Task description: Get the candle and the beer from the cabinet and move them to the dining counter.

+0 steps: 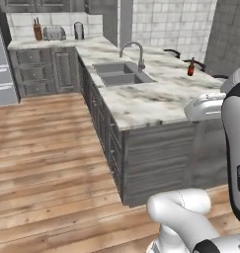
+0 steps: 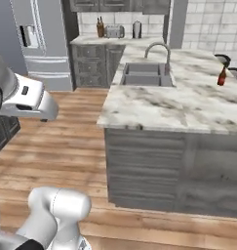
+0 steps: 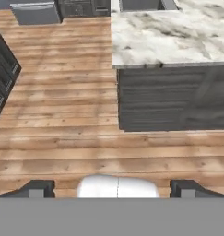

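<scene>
We're looking across bare wood floor [image 3: 58,120] at the dining counter [image 1: 156,101], its grey end panel squarely facing us. Sink [image 1: 122,74] and tap [image 1: 134,53] sit mid-top; the beer [image 1: 191,67] stands upright past them, near the far edge. Our gripper [image 3: 112,188] hangs over the floor, jaws wide, holding nothing.

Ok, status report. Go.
Gripper open, empty, over the floor. Beer upright on the dining counter, right of the sink. Candle not seen.
</scene>
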Available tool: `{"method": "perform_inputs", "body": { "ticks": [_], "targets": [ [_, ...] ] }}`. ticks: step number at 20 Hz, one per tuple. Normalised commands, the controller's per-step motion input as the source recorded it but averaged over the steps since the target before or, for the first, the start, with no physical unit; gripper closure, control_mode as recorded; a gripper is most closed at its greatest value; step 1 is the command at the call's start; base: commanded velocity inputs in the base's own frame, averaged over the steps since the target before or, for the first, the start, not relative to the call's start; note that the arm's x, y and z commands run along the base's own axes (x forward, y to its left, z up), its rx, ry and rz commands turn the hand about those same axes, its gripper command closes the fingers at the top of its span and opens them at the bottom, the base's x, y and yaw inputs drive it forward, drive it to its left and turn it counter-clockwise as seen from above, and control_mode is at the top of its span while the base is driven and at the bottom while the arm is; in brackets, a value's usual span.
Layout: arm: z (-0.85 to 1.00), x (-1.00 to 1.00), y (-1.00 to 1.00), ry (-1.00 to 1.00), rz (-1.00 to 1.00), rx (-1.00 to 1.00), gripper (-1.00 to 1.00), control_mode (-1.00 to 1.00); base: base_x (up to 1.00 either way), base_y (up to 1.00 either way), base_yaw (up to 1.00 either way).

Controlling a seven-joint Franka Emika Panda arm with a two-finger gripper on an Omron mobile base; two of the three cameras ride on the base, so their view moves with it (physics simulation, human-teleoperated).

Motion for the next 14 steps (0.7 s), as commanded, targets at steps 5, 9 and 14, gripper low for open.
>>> {"method": "perform_inputs", "body": {
  "ticks": [5, 9, 14],
  "targets": [
    [0.0, 0.0, 0.0, 0.0, 0.0, 0.0, -1.0, 1.0, 0.7, 1.0, -0.35],
    [0.0, 0.0, 0.0, 0.0, 0.0, 0.0, -1.0, 1.0, 0.89, 1.0, -0.06],
    [0.0, 0.0, 0.0, 0.0, 0.0, 0.0, -1.0, 1.0, 0.84, 1.0, 0.02]
  ]
}}
